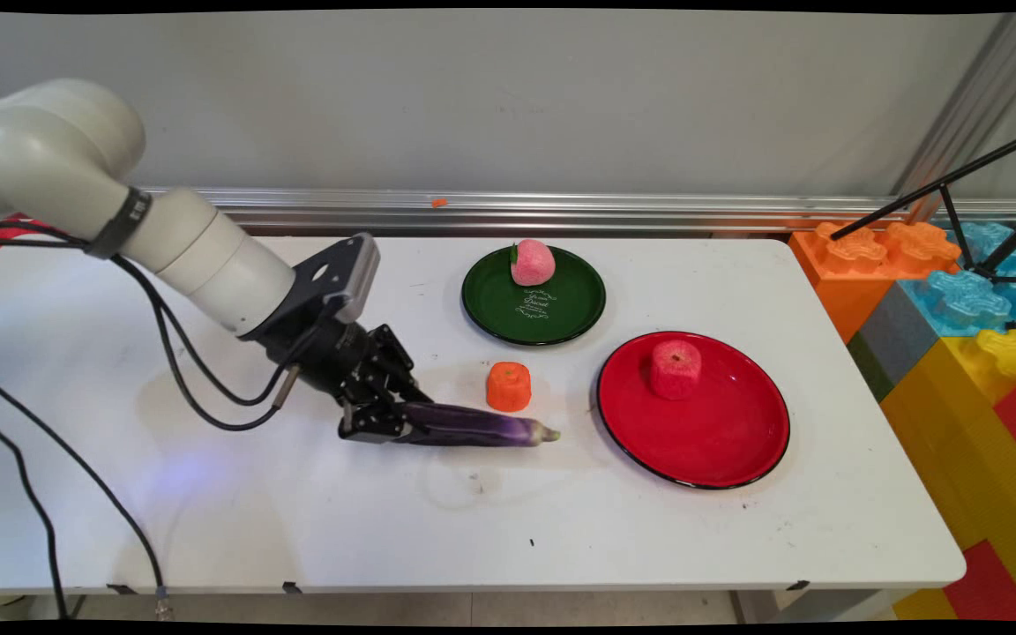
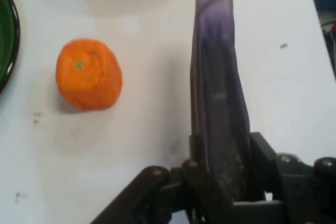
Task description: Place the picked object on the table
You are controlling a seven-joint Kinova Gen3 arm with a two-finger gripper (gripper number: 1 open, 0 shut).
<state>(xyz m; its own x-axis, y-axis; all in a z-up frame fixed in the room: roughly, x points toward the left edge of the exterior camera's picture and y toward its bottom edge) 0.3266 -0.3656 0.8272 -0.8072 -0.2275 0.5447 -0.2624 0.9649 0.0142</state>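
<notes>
A long purple eggplant (image 1: pixel 481 426) is held above the white table, its pale tip pointing right toward the red plate (image 1: pixel 711 441). My gripper (image 1: pixel 398 422) is shut on the eggplant's left end, clear of the table. In the hand view the eggplant (image 2: pixel 218 93) runs up from between the fingers (image 2: pixel 197 166), with my gripper (image 2: pixel 223 169) clamped round its base. An orange fruit (image 1: pixel 509 386) stands just behind the eggplant; the hand view shows the orange fruit (image 2: pixel 89 74) to its left.
A green plate (image 1: pixel 508 322) at the back holds a pink peach (image 1: pixel 532 262). The red plate carries a red-pink fruit (image 1: pixel 676 369). Big coloured foam blocks (image 1: pixel 958 335) and a black tripod (image 1: pixel 984 203) stand off the table's right end.
</notes>
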